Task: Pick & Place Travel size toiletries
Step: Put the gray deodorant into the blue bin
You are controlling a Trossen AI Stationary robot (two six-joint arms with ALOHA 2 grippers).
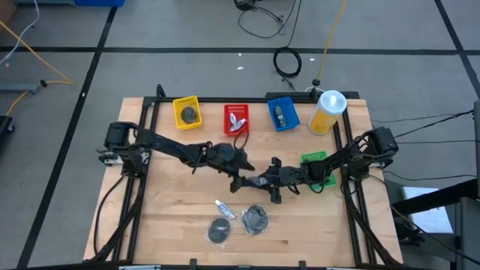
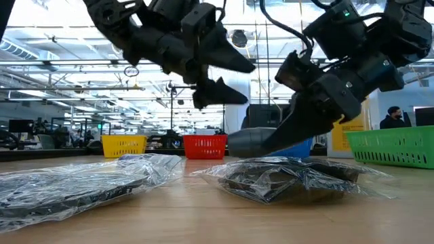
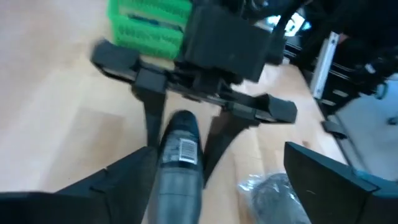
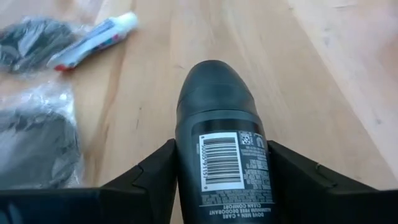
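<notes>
My right gripper (image 1: 264, 181) is shut on a dark bottle (image 4: 217, 112) with a barcode label, at the table's middle. The bottle's flat grey end points toward the table's left. My left gripper (image 1: 241, 174) is open close to that end, and in its wrist view its fingers (image 3: 124, 180) stand on either side of the bottle (image 3: 179, 155). I cannot tell whether they touch it. A white tube (image 1: 223, 210) and two dark pucks in clear wrap (image 1: 220, 229) (image 1: 255, 219) lie on the table nearer the front edge. My right gripper pinches the bottle's labelled body (image 4: 186, 168) between its two fingers, one on each side. The fingers come from the table's right, slanting down, and lie along the bottle. The grey end (image 2: 254, 141) sticks out past the fingertips, and the bottle looks clear of the table.
A yellow basket (image 1: 187, 112), a red basket (image 1: 236, 118) and a blue basket (image 1: 283, 114) stand in a row at the far edge. A big yellow bottle with a white cap (image 1: 328, 111) stands beside them. A green basket (image 1: 319, 169) sits under my right arm.
</notes>
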